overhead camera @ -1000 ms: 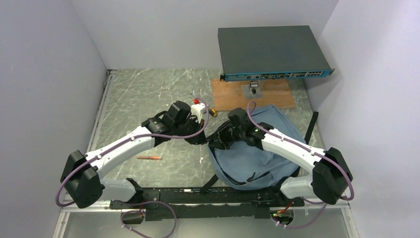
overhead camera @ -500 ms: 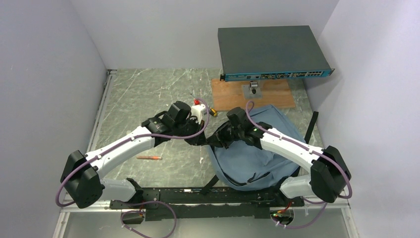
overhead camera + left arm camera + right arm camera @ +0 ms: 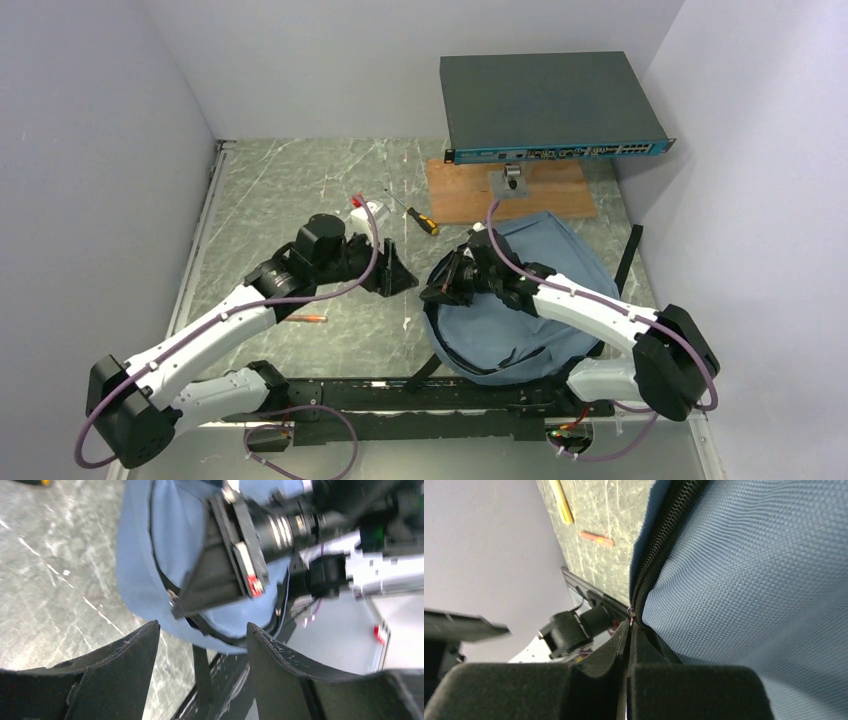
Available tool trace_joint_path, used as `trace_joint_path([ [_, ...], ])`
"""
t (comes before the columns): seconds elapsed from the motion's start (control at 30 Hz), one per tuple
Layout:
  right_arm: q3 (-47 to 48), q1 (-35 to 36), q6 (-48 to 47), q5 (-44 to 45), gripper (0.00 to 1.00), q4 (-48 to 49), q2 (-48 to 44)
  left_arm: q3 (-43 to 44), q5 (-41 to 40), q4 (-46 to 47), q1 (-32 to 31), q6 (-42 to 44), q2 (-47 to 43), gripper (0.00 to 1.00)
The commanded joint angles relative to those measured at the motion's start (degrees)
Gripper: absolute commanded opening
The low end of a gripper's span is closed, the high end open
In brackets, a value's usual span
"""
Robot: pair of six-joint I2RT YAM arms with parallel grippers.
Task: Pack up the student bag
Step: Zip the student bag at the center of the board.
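Observation:
The blue-grey student bag [image 3: 500, 338] lies on the table at the right, with its black zipper [image 3: 664, 535] running along the left edge. My right gripper [image 3: 441, 292] sits at that edge, its jaws shut [image 3: 630, 626] on the small metal zipper pull [image 3: 630, 616]. My left gripper [image 3: 401, 278] is just left of the bag and apart from it. Its fingers stand open [image 3: 202, 630] with nothing between them. In the left wrist view the bag [image 3: 142, 550] and the right gripper [image 3: 180, 611] lie ahead.
A dark network switch [image 3: 553, 105] stands on a wooden board [image 3: 465, 195] at the back. On the marble table lie a yellow-handled screwdriver [image 3: 423, 221] and an orange pen [image 3: 301, 318]. A black strap [image 3: 629, 258] trails right of the bag.
My left gripper has opened and risen a little. My right gripper has shut on the zipper pull and shifted slightly toward me.

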Motion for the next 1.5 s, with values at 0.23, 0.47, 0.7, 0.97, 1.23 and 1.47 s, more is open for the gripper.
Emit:
trace_joint_path([
  [0.23,-0.1,0.1,-24.9,1.1,0.00,5.8,-5.0,3.9,-6.7,11.3,1.5,-14.5,18.3,0.72],
  [0.47,0.9,0.0,-29.5,0.4,0.00,5.1,-5.5,6.1,1.1,18.5,1.5,-14.4,28.0,0.70],
  [0.7,2.8,0.0,-33.0,0.6,0.00,2.6,-3.4,8.8,6.5,19.7,1.6,-12.5,33.7,0.25],
  [0.97,9.0,0.2,-41.1,-6.7,0.00,-1.9,0.1,17.7,4.0,8.0,7.9,-1.1,37.9,0.00],
  [1.23,1.8,2.3,-47.6,-21.0,0.00,-3.7,0.7,26.4,4.6,-0.7,10.7,9.1,41.0,0.00],
  [1.47,-5.1,2.3,-49.0,-22.6,0.00,-5.7,-9.1,29.2,2.8,-3.3,12.0,13.9,41.8,0.00],
])
